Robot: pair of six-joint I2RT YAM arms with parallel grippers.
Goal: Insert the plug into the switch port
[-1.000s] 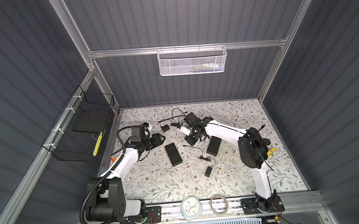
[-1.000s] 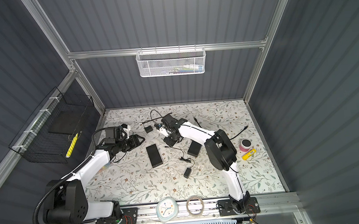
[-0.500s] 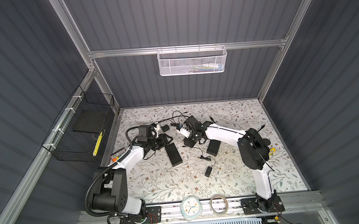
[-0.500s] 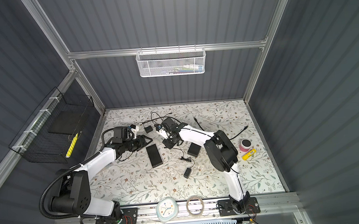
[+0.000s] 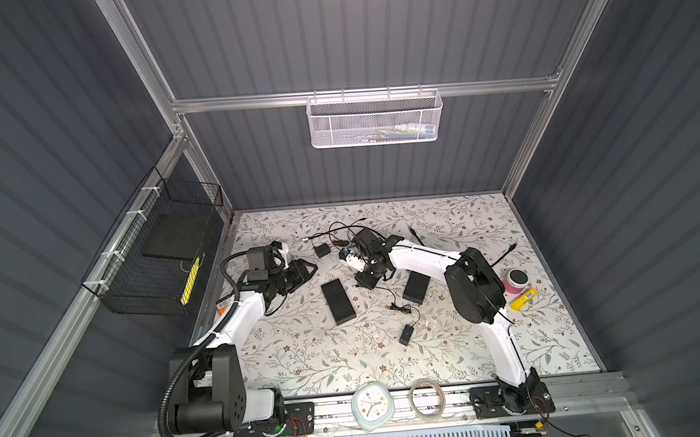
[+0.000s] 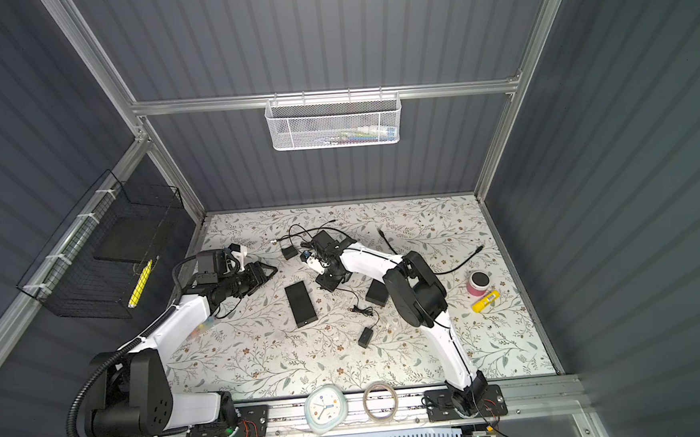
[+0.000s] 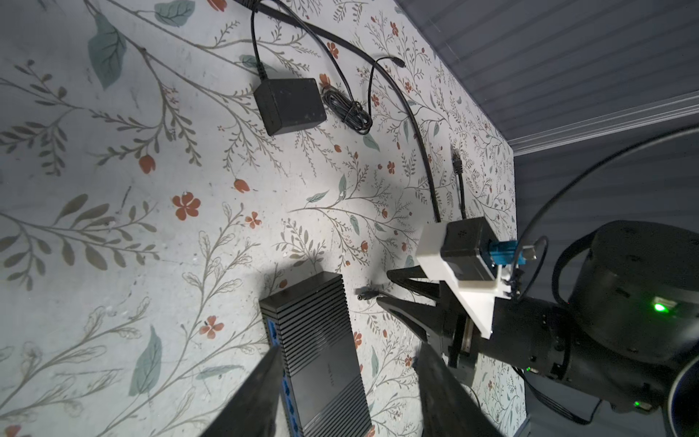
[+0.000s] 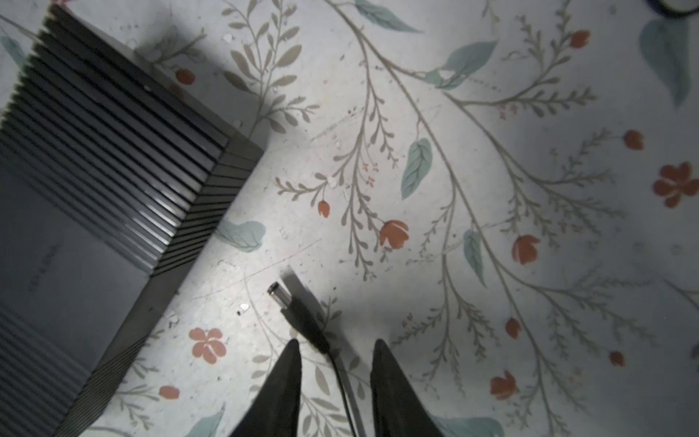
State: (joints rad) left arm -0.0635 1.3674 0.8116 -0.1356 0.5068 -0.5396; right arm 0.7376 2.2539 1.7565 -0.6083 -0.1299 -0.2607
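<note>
While the barrel plug lies loose, nothing is mated yet.

- Floral tabletop: carries everything and is cluttered with adapters and leads.
- Network switch: ribbed black box, flat on the tabletop. It sits ahead of the right jaws and off to one side, near but apart. It also lies ahead of the left jaws, untouched. Blue strip runs along the long side turned away from the right jaws.
- Left jaws: spread about halfway, holding nothing, clear of the switch.
- Right jaws: part open, gripping nothing. The thin cable runs back between them without touching either.
- Plug: just ahead of the right jaws' tips, metal tip pointing away from them towards the switch, with a gap between.
- Switch port: not visible in any view, so I cannot tell which edge holds it.

Judgement: the step in hand is retaking the plug.
- Ease the right jaws forward and close on the moulded body, not the cable.
- Keep the barrel level and square to the port's edge.
- Brace the switch with the left jaws, since it looks likely to slide under a push.
</note>
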